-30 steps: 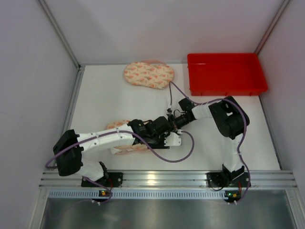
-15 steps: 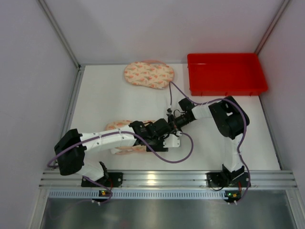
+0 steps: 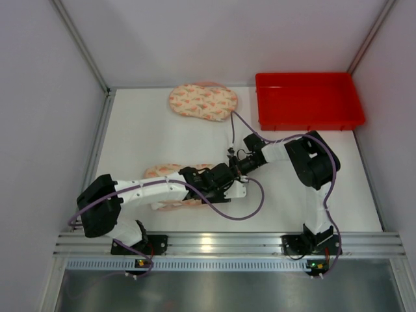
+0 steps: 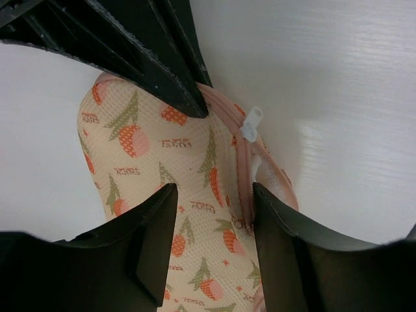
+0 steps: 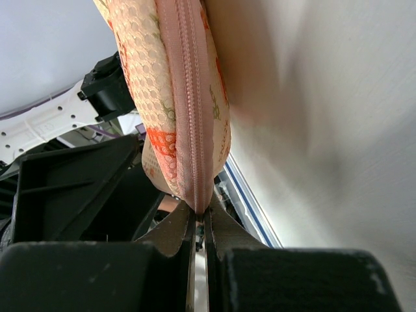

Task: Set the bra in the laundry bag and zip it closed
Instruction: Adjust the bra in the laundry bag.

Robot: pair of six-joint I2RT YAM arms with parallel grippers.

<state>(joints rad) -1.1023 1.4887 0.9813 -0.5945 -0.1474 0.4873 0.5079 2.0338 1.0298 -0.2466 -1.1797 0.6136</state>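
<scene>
The laundry bag [image 3: 170, 170], a pale mesh pouch printed with orange fruit, lies on the white table [image 3: 162, 140] in the lower centre of the top view, mostly covered by the left arm [image 3: 149, 188], which stretches across it from the lower left; the right arm [image 3: 312, 162] reaches in from the right, and both wrists meet just right of the bag, at the middle of the frame.

In the left wrist view the left end effector [image 4: 213, 195] has its two black fingers [image 4: 153, 240] apart at the bottom of the frame, with bag mesh and the pink zipper [image 4: 239, 162] showing between them; whether they touch the fabric cannot be told; a small white zipper pull [image 4: 251, 123] sits on the zipper in the upper middle of that frame, and beyond it the pink edges part slightly.

In the right wrist view the right end effector [image 5: 200, 211] is pressed together on the end of the bag's zipper seam, low in the frame's centre, and the bag rises from the pinch towards the top edge, its zipper teeth closed along that stretch.

A second oval piece [image 3: 203, 102] with the same print lies near the back edge of the table, upper centre, well apart from the arms; a red tray [image 3: 305, 122] stands in the upper right; the bra cannot be made out for certain.
</scene>
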